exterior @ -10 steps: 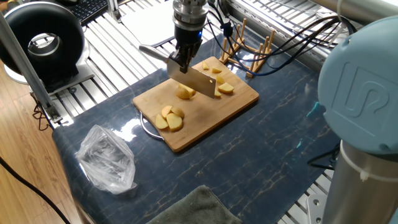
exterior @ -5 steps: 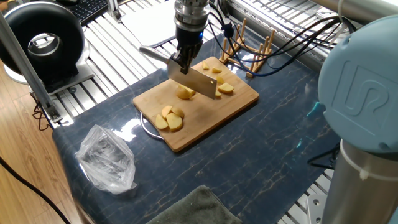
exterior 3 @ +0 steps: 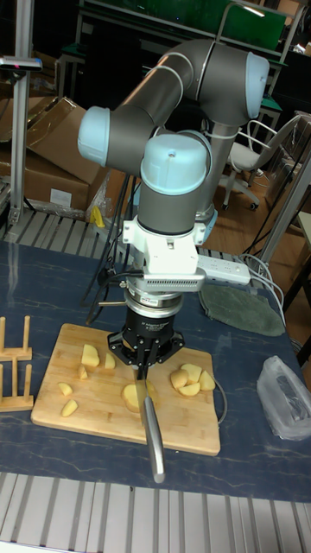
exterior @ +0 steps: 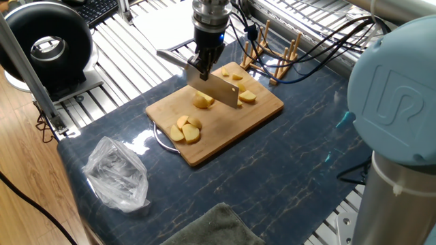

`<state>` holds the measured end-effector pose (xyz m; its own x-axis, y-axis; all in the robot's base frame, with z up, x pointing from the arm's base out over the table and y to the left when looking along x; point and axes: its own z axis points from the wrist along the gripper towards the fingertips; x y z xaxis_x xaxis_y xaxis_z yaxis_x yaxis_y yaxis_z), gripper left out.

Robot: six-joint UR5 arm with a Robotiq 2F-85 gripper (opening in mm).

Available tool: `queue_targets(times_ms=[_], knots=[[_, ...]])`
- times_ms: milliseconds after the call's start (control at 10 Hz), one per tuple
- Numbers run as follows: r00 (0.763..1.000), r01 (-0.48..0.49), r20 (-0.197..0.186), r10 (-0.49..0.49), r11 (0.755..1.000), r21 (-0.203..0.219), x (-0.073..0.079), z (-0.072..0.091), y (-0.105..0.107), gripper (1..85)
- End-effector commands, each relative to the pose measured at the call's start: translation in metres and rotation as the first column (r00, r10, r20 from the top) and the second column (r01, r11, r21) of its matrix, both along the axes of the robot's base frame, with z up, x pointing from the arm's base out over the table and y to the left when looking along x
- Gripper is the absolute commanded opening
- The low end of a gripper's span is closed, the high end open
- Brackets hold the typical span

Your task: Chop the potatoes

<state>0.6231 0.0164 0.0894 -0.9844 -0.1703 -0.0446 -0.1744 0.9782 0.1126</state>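
In the fixed view the gripper [exterior: 201, 65] is clenching a knife [exterior: 215, 89] by the top of its blade, blade edge pointing down over the board [exterior: 262, 107] so it can drop straight through a piece. The blade is standing just beside a potato piece [exterior: 203, 101] near the board's middle, which I judge to be the one being worked on. More potatoes [exterior: 185, 130] are lying in a cluster toward the board's near corner, and a few smaller ones [exterior: 246, 96] are sitting behind the blade, probably pushed apart to keep the cutting spot free. A plastic bag [exterior: 117, 172] is lying well apart on the table [exterior: 300, 163].

In the tall fixed view the gripper [exterior 3: 143, 363] is hanging directly above the piece [exterior 3: 131, 396], the handle [exterior 3: 154, 441] sticking out toward the camera past the board's [exterior 3: 194, 432] edge. Cut potatoes [exterior 3: 190, 378] are resting to one side, others [exterior 3: 89, 355] to the other, beside a wooden rack [exterior 3: 15, 363].
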Motion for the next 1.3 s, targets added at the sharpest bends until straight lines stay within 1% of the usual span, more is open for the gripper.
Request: queue_targets(times_ms=[0,200,1200], knots=[[1.000,0.029,-0.011,-0.029,1.000,0.008,-0.0022,0.0005,0.0031,1.0],[1.000,0.030,-0.007,-0.030,1.000,0.001,-0.0019,-0.0003,0.0037,1.0],[1.000,0.029,0.004,-0.029,1.000,-0.001,0.0014,-0.0022,0.0057,1.0]])
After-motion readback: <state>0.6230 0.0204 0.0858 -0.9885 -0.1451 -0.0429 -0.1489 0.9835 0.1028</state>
